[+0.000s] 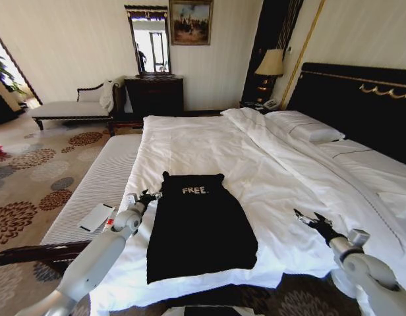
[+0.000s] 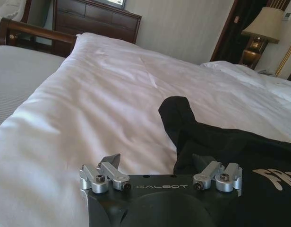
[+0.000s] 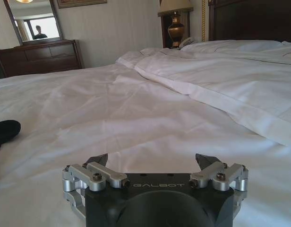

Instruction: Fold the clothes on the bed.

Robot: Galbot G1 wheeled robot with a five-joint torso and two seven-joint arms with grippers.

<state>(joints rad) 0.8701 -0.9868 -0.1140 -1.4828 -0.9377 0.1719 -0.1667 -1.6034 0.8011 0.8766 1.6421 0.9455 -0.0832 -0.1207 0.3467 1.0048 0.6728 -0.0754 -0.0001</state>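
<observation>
Black soft-fabric T-shirt (image 1: pixel 200 227) lies sleeves-folded on the white-duveted bed (image 1: pixel 209 141); lengthwise fold remains; left gripper (image 1: pixel 149 195) at its 10 o'clock and right gripper (image 1: pixel 307 219) at 3 o'clock, jaws spread

Bed (image 1: pixel 209 141): white duvet (image 1: pixel 269 178), pillows (image 1: pixel 315 130), folded black T-shirt (image 1: pixel 200 227).

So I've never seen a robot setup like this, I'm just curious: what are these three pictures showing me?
It is a two-armed wheeled robot at a large white-duveted bed. One picture comes from its head camera, the others from a camera on each wrist. A black short-sleeved T-shirt with white "FREE" lettering lies on the duvet, sides folded in. The left tool sits at the shirt's edge, open; the right tool is over bare duvet, open. Neither holds anything.
</observation>
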